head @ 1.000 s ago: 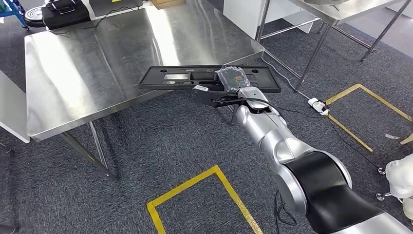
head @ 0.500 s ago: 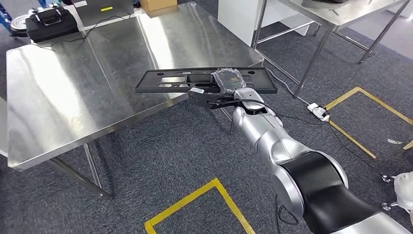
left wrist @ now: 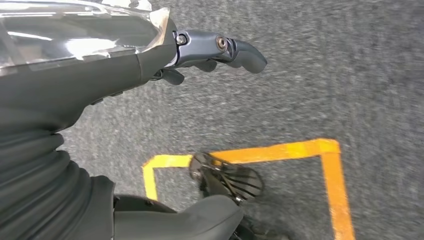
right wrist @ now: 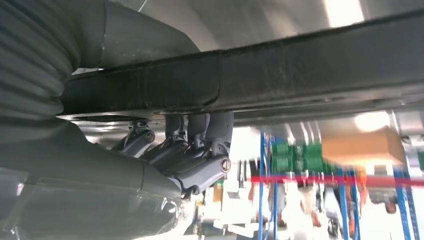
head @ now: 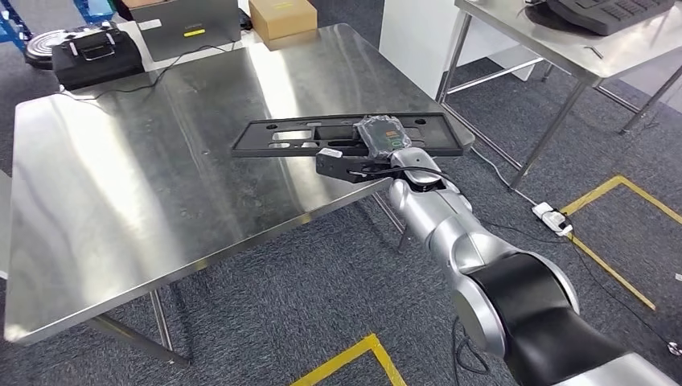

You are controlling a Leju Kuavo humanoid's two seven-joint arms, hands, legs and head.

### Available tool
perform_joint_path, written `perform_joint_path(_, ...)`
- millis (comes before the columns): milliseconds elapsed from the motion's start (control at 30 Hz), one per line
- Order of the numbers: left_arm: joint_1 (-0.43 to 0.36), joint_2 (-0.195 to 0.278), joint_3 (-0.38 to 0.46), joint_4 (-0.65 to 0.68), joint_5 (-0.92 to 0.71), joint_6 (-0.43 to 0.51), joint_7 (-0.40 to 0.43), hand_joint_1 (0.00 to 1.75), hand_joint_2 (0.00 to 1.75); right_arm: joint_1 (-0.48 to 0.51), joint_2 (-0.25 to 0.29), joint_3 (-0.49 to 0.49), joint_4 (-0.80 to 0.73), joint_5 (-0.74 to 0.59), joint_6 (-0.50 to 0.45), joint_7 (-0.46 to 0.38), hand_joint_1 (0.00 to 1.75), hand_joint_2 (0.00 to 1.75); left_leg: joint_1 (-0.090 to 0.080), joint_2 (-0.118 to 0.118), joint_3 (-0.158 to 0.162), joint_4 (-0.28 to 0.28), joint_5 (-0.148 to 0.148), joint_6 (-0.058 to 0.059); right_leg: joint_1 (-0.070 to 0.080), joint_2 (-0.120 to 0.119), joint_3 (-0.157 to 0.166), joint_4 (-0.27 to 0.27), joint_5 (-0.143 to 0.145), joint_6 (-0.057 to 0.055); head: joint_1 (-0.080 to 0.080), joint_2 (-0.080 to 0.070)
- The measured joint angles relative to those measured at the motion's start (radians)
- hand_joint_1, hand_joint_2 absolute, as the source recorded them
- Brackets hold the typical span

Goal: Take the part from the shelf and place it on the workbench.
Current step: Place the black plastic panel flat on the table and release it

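A: Report the position of the part point(head: 346, 135).

B: The part is a long, flat black panel with cut-outs. In the head view it lies roughly level above the near right corner of the workbench point(head: 145, 185), with its right end reaching past the table edge. Contact with the steel surface cannot be confirmed from these views.

A: State its relation to the right hand point(head: 378, 141).

B: The right hand grips the part near the middle of its near long edge. The back of the hand lies on top of the panel; in the right wrist view the dark fingers point(right wrist: 200, 150) curl down onto the top of the part point(right wrist: 300, 70), so the panel is clamped between them and the thumb beneath. The silver right arm point(head: 458, 233) extends from the lower right toward the bench.

A: State the condition of the left hand point(left wrist: 215, 47).

B: In the left wrist view it hangs over the grey carpet point(left wrist: 310, 80), fingers loosely bent and holding nothing. A yellow floor marking point(left wrist: 280, 150) runs beneath it.

A: List other items on the bench.

B: A cardboard box point(head: 281, 18), a grey laptop point(head: 189, 24) and a black case point(head: 88, 52) at the far edge, well apart from the part.
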State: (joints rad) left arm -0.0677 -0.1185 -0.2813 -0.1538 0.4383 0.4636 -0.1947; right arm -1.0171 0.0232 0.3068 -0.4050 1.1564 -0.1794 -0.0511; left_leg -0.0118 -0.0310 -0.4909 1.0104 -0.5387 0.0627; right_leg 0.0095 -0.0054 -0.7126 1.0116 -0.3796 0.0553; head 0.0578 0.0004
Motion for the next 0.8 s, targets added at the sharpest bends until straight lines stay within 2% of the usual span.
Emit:
perform_joint_path(33, 0.0, -0.001, -0.002, 0.001, 0.0, -0.001, 0.001, 0.0, 1.75, 0.0, 0.0, 0.0, 0.001, 0.0, 0.001, 0.0, 1.75, 1.75, -0.003, -0.001, 0.013, -0.001, -0.006, -0.002, -0.001, -0.001, 0.012, -0.015, 0.048, -0.005, 0.0, 0.0)
perform_joint_path(67, -0.001, -0.001, -0.004, 0.001, 0.0, -0.002, 0.001, 0.0, 1.75, -0.002, 0.0, 0.0, 0.0, 0.001, 0.001, 0.0, 1.75, 1.75, -0.007, -0.002, 0.01, 0.01, 0.002, -0.005, -0.006, 0.0, 0.023, -0.019, 0.056, -0.016, 0.001, 0.0)
perform_joint_path(100, -0.003, -0.001, -0.005, 0.001, 0.0, -0.003, 0.001, 0.0, 1.75, -0.007, 0.001, 0.0, -0.001, 0.002, 0.001, 0.001, 1.75, 1.75, -0.009, 0.002, -0.01, 0.045, 0.023, -0.009, -0.01, 0.002, 0.029, -0.024, 0.054, -0.024, 0.001, 0.0)
perform_joint_path(167, -0.006, 0.0, -0.006, 0.0, 0.0, -0.005, 0.002, 0.0, 1.75, -0.017, 0.002, 0.0, -0.004, 0.004, 0.0, 0.001, 1.75, 1.75, -0.009, 0.012, -0.094, 0.172, 0.069, -0.021, -0.019, 0.005, 0.049, -0.037, 0.044, -0.038, 0.0, 0.0)
perform_joint_path(200, -0.006, 0.001, -0.006, 0.0, 0.0, -0.005, 0.002, 0.0, 1.75, -0.018, 0.002, 0.0, -0.004, 0.005, 0.0, 0.002, 1.75, 1.75, -0.005, 0.017, -0.143, 0.237, 0.065, -0.028, -0.02, 0.006, 0.061, -0.044, 0.036, -0.046, 0.0, 0.0)
perform_joint_path(233, -0.006, 0.001, -0.007, 0.0, 0.0, -0.005, 0.003, 0.0, 1.75, -0.016, 0.003, 0.0, -0.004, 0.007, 0.0, 0.002, 1.75, 1.75, -0.001, 0.02, -0.182, 0.28, 0.034, -0.035, -0.021, 0.008, 0.075, -0.049, 0.027, -0.052, 0.0, 0.0)
perform_joint_path(267, -0.006, 0.001, -0.007, 0.0, 0.0, -0.005, 0.005, 0.0, 1.75, -0.013, 0.004, -0.001, -0.004, 0.008, 0.0, 0.002, 1.75, 1.75, 0.003, 0.022, -0.212, 0.303, -0.013, -0.041, -0.022, 0.01, 0.089, -0.051, 0.018, -0.055, 0.0, 0.0)
perform_joint_path(300, -0.006, 0.001, -0.008, 0.0, 0.0, -0.005, 0.006, 0.0, 1.75, -0.011, 0.003, -0.001, -0.004, 0.009, 0.0, 0.002, 1.75, 1.75, 0.007, 0.024, -0.233, 0.305, -0.057, -0.046, -0.023, 0.013, 0.102, -0.052, 0.007, -0.056, -0.001, 0.0)
perform_joint_path(333, -0.006, 0.001, -0.008, 0.0, -0.001, -0.004, 0.008, 0.0, 1.75, -0.009, 0.003, -0.001, -0.004, 0.01, 0.0, 0.002, 1.75, 1.75, 0.01, 0.026, -0.243, 0.288, -0.078, -0.049, -0.023, 0.015, 0.115, -0.052, -0.002, -0.056, -0.001, 0.0)
perform_joint_path(367, -0.006, 0.002, -0.009, 0.0, -0.001, -0.004, 0.009, 0.0, 1.75, -0.009, 0.002, -0.001, -0.004, 0.01, 0.0, 0.002, 1.75, 1.75, 0.011, 0.027, -0.241, 0.25, -0.064, -0.048, -0.023, 0.017, 0.128, -0.052, -0.012, -0.055, -0.001, 0.0)
perform_joint_path(400, -0.006, 0.002, -0.01, 0.0, -0.001, -0.004, 0.011, 0.0, 1.75, -0.009, 0.002, -0.002, -0.004, 0.011, -0.001, 0.002, 1.75, 1.75, 0.012, 0.027, -0.226, 0.188, -0.017, -0.043, -0.022, 0.019, 0.14, -0.053, -0.02, -0.054, -0.002, 0.0)
perform_joint_path(433, -0.006, 0.004, -0.01, 0.0, -0.002, -0.003, 0.011, 0.0, 1.75, -0.009, 0.002, -0.002, -0.004, 0.012, -0.002, 0.002, 1.75, 1.75, 0.009, 0.027, -0.205, 0.115, 0.045, -0.034, -0.022, 0.02, 0.151, -0.053, -0.028, -0.052, -0.001, 0.0)
perform_joint_path(467, -0.007, 0.006, -0.01, 0.0, -0.002, -0.003, 0.012, 0.0, 1.75, -0.01, 0.001, -0.002, -0.004, 0.013, -0.002, 0.002, 1.75, 1.75, 0.002, 0.025, -0.185, 0.048, 0.093, -0.024, -0.02, 0.024, 0.158, -0.053, -0.035, -0.049, -0.002, 0.0)
perform_joint_path(500, -0.008, 0.008, -0.01, 0.0, -0.003, -0.003, 0.012, 0.0, 1.75, -0.01, 0.001, -0.002, -0.004, 0.014, -0.003, 0.002, 1.75, 1.75, -0.003, 0.02, -0.171, 0.0, 0.124, -0.014, -0.018, 0.026, 0.162, -0.053, -0.042, -0.045, -0.002, 0.0)
perform_joint_path(533, -0.009, 0.01, -0.011, 0.0, -0.003, -0.003, 0.012, 0.0, 1.75, -0.01, 0.001, -0.002, -0.004, 0.016, -0.003, 0.002, 1.75, 1.75, -0.008, 0.016, -0.165, -0.024, 0.131, -0.006, -0.016, 0.029, 0.163, -0.053, -0.048, -0.04, -0.003, 0.0)
perform_joint_path(567, -0.011, 0.011, -0.011, 0.0, -0.003, -0.003, 0.012, 0.0, 1.75, -0.011, 0.0, -0.003, -0.004, 0.018, -0.004, 0.002, 1.75, 1.75, -0.011, 0.012, -0.161, -0.032, 0.127, -0.002, -0.013, 0.032, 0.162, -0.053, -0.053, -0.035, -0.004, 0.0)
perform_joint_path(633, -0.011, 0.01, -0.011, -0.001, -0.004, -0.003, 0.012, 0.0, 1.75, -0.011, -0.003, -0.004, -0.005, 0.022, -0.005, 0.004, 1.75, 1.75, -0.004, 0.013, -0.145, -0.045, 0.154, 0.008, -0.011, 0.03, 0.155, -0.035, -0.066, -0.031, -0.003, 0.0)
perform_joint_path(667, -0.011, 0.01, -0.012, -0.001, -0.004, -0.003, 0.012, 0.0, 1.75, -0.012, -0.004, -0.004, -0.005, 0.025, -0.004, 0.007, 1.75, 1.75, -0.001, 0.016, -0.137, -0.05, 0.167, 0.013, -0.011, 0.027, 0.141, -0.004, -0.082, -0.031, -0.003, 0.0)
perform_joint_path(700, -0.012, 0.009, -0.012, -0.001, -0.005, -0.003, 0.012, 0.0, 1.75, -0.012, -0.006, -0.004, -0.006, 0.031, -0.004, 0.011, 1.75, 1.75, 0.002, 0.019, -0.132, -0.055, 0.178, 0.017, -0.011, 0.023, 0.116, 0.049, -0.105, -0.032, -0.002, 0.0)
perform_joint_path(767, -0.015, 0.009, -0.013, -0.001, -0.008, -0.003, 0.012, 0.0, 1.75, -0.009, -0.007, -0.004, -0.006, 0.047, -0.003, 0.018, 1.75, 1.75, 0.001, 0.022, -0.129, -0.053, 0.176, 0.02, -0.013, 0.019, 0.042, 0.188, -0.161, -0.033, -0.002, 0.0)
perform_joint_path(800, -0.016, 0.008, -0.014, -0.001, -0.009, -0.003, 0.012, 0.0, 1.75, -0.007, -0.006, -0.004, -0.005, 0.056, -0.003, 0.02, 1.75, 1.75, 0.001, 0.021, -0.128, -0.052, 0.173, 0.02, -0.015, 0.018, 0.009, 0.239, -0.175, -0.029, -0.002, 0.0)
